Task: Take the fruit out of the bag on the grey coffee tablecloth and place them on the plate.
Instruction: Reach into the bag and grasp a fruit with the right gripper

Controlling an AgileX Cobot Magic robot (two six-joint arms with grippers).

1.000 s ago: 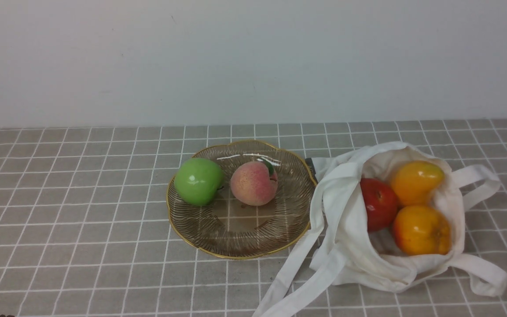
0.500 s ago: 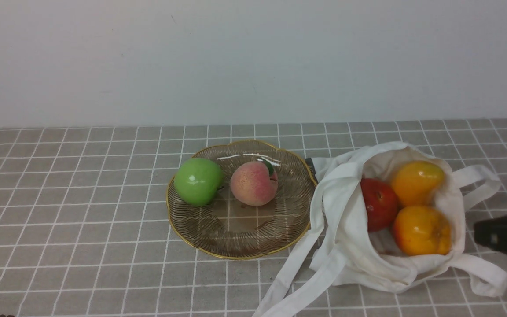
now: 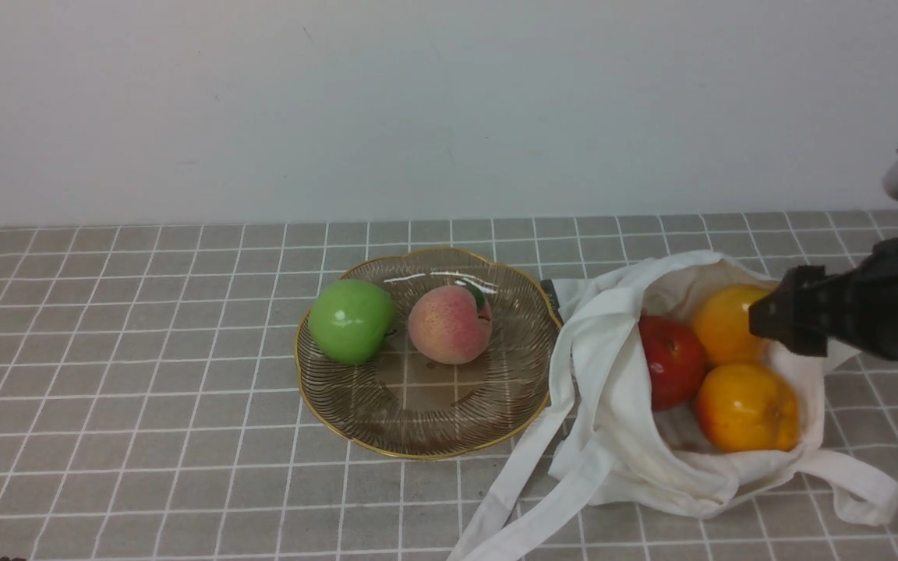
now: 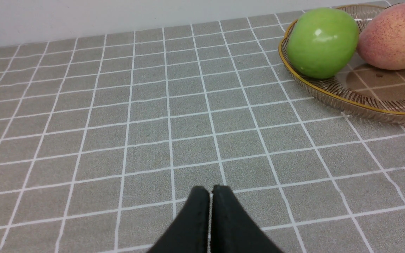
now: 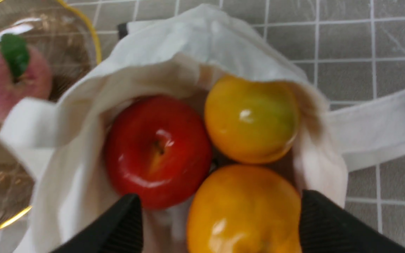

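Right claw [image 5: 219, 196] hovers over the bag [image 5: 83, 105], jaws spread wide, empty. Red apple [image 5: 156, 151], mango [image 5: 251, 117] and orange fruit [image 5: 244, 207] sit inside it, beside the plate [image 3: 340, 397]. Reaching step, I'd say. Next it needs a straight drop onto one fruit. Left claw [image 4: 210, 191] is pinched closed, idle.

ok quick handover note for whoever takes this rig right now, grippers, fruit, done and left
Left gripper: shut, empty, low over the grey grid-lined tablecloth.
Right gripper: open, empty, over the off-white cloth bag, fingers either side of the round orange fruit.
In the bag: glossy red apple, orange-yellow mango, that orange fruit.
The gold-rimmed ribbed brownish glass plate holds a green apple and a pink peach.
Done: nothing. Left: all three to the plate.
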